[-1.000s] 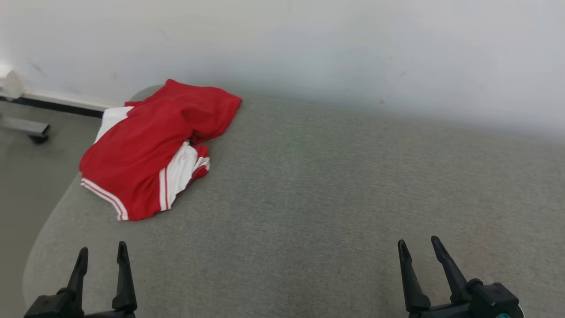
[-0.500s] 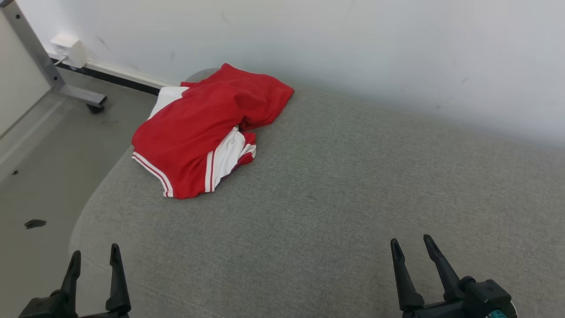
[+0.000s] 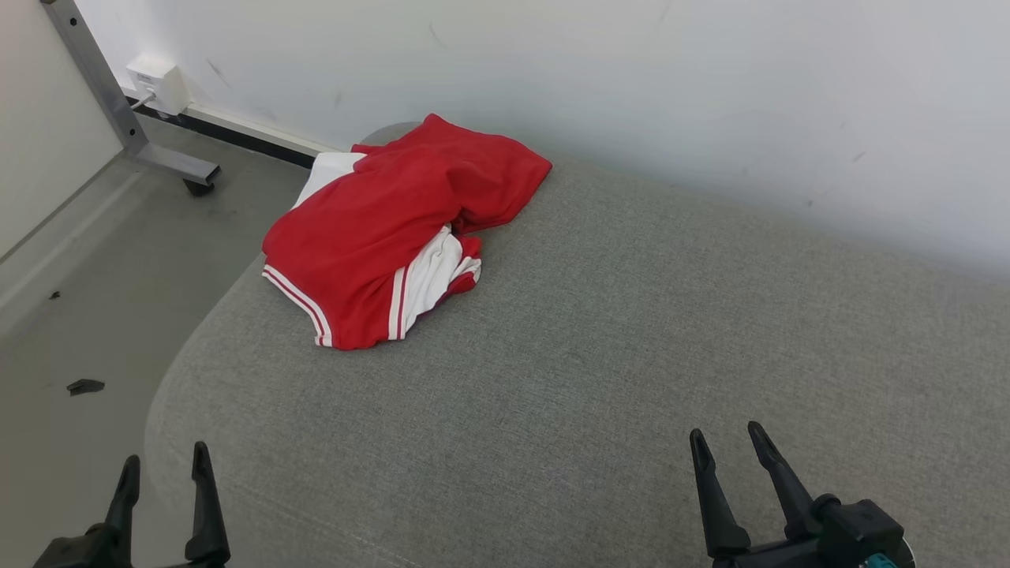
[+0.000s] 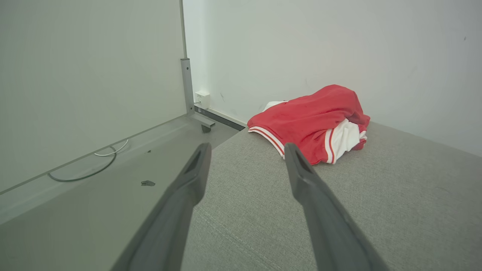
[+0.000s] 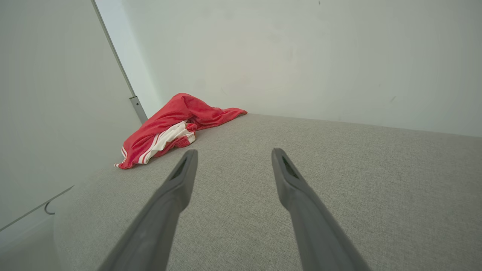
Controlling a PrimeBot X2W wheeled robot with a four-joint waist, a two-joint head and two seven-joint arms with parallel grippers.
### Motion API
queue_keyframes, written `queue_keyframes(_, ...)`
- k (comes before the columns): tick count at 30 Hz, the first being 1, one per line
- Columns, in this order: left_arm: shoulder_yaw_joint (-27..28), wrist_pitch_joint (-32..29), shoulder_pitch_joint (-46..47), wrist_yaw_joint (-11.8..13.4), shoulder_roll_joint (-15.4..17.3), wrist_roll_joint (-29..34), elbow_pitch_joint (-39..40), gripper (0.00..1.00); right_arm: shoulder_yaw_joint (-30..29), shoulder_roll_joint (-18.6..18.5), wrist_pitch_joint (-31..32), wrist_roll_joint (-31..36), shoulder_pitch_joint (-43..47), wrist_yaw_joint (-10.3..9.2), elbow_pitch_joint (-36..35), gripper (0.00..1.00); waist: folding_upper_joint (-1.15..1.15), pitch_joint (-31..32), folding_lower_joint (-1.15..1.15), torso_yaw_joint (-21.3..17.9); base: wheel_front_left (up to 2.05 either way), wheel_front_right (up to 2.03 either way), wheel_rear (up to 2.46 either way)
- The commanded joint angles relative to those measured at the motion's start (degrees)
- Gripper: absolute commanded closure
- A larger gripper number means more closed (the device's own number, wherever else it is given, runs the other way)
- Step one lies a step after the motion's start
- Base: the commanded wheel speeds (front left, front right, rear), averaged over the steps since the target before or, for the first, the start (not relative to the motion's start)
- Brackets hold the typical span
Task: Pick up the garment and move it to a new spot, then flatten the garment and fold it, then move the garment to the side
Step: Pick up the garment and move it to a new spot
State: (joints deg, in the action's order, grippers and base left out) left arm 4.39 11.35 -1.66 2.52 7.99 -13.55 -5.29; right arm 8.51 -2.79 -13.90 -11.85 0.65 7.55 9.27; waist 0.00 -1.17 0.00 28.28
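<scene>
Red shorts (image 3: 387, 237) crumpled upper left, at grey cushion (image 3: 600, 355) edge; shallow pinch may push them onto floor (image 3: 79, 300). Left gripper (image 3: 164, 455), right gripper (image 3: 726, 431) both spread wide, empty.

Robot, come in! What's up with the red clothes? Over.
Left pincer open, empty. Right pincer open, empty. Red garment crumpled far left, untouched. Nothing in the way.

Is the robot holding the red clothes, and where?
Nothing is held. The left gripper and right gripper are open, apart from the red garment.
</scene>
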Motion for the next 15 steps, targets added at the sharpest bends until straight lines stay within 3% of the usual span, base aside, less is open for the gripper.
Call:
queue_keyframes(1,-0.1,0.0,-0.33,0.12,0.23,-0.13,-0.1,0.0,0.05,-0.17,-0.24,-0.23,-0.14,-0.12,0.09,0.0,0.0,-0.15,0.0,-0.13,0.0,0.0,0.0)
queue_keyframes(8,-0.09,0.3,3.5,-1.0,0.78,-1.73,-1.1,0.0,-0.85,-0.17,0.55,1.55,-1.45,-0.12,-0.4,0.0,0.0,-2.67,0.0,-2.72,0.0,0.0,0.0)
queue_keyframes(15,0.21,0.49,13.86,-3.24,3.52,-3.14,-2.58,0.0,-2.84,-0.17,1.27,4.0,-3.37,-0.12,-1.73,0.0,0.0,-7.98,0.0,-8.81,0.0,0.0,0.0)
